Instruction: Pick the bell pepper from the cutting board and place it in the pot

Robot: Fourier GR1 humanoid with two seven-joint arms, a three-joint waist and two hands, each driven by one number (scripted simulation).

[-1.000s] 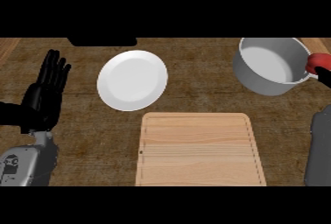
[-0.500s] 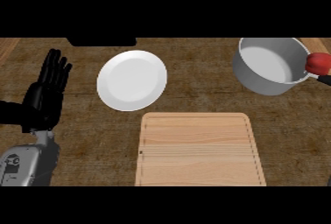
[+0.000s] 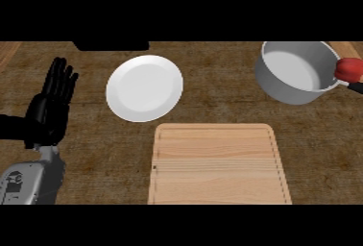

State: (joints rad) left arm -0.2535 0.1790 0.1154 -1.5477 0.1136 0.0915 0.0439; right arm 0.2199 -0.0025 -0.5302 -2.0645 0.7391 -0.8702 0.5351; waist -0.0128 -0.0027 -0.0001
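Observation:
The red bell pepper (image 3: 348, 69) hangs at the view's right edge, just over the right rim of the grey pot (image 3: 294, 72). The pot's black handle shows under the pepper; my right hand is outside the view. The pot stands at the back right and nothing shows inside it. The wooden cutting board (image 3: 216, 163) lies bare at the front centre. My left hand (image 3: 51, 105) rests open at the left edge, fingers pointing up.
A white plate (image 3: 144, 88) lies left of centre, between my left hand and the pot. A dark object (image 3: 111, 45) sits at the counter's back edge.
The pepper has stayed in about the same place by the pot's rim. The grey right forearm seen at the lower right edge one second ago has left the view. The left hand is still.

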